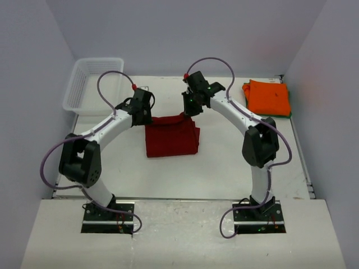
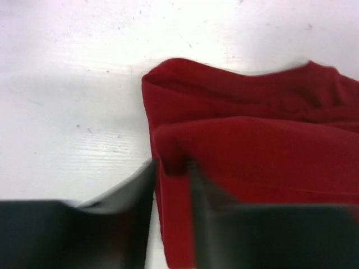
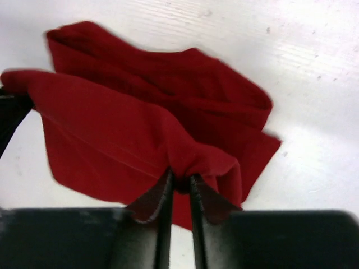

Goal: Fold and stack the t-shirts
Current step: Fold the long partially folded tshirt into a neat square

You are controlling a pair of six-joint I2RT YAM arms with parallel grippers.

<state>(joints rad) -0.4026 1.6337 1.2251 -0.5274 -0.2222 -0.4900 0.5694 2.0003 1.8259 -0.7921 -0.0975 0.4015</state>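
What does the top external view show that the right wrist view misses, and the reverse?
Only the top view shows the white mesh basket at far left, the folded orange shirt at far right with a green edge under it, and the left claw. Only the right wrist view shows the right claw pinching a bunched fold. Both show the dark red shirt on the table.

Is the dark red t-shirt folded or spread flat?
Folded: the dark red t-shirt is a compact rectangle with layers doubled over; both wrist views show stacked folds.
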